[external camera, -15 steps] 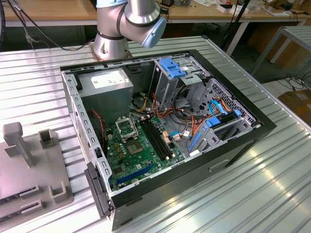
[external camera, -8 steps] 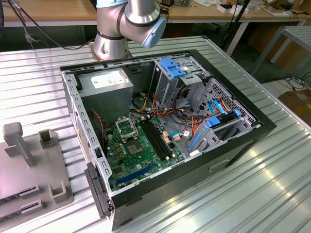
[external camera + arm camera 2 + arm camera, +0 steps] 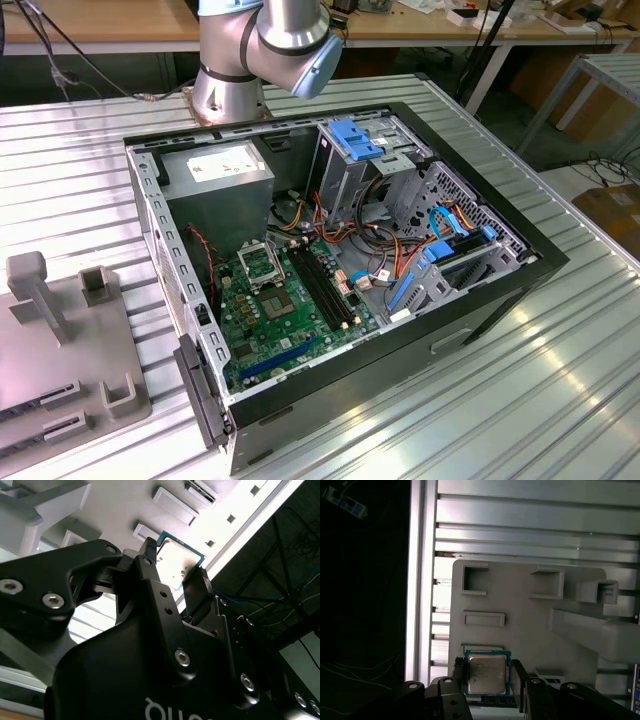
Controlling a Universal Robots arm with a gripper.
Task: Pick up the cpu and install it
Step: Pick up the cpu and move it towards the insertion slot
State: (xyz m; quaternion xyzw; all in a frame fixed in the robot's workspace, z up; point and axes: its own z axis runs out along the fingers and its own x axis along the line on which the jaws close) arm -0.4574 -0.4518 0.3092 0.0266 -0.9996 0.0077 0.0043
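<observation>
Now gripper (image 3: 488,666) straddles the cpu (image 3: 487,676); grey fixture (image 3: 530,625) beneath

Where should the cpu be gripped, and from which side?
Pinch the cpu by two opposite thin edges, coming straight down from above. It is held between the fingertips, face up, above the grey fixture. The tool sits over it, lined up that way.

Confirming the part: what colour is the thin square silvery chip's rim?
Green; the silvery square chip shows best in the first wrist view.
</observation>
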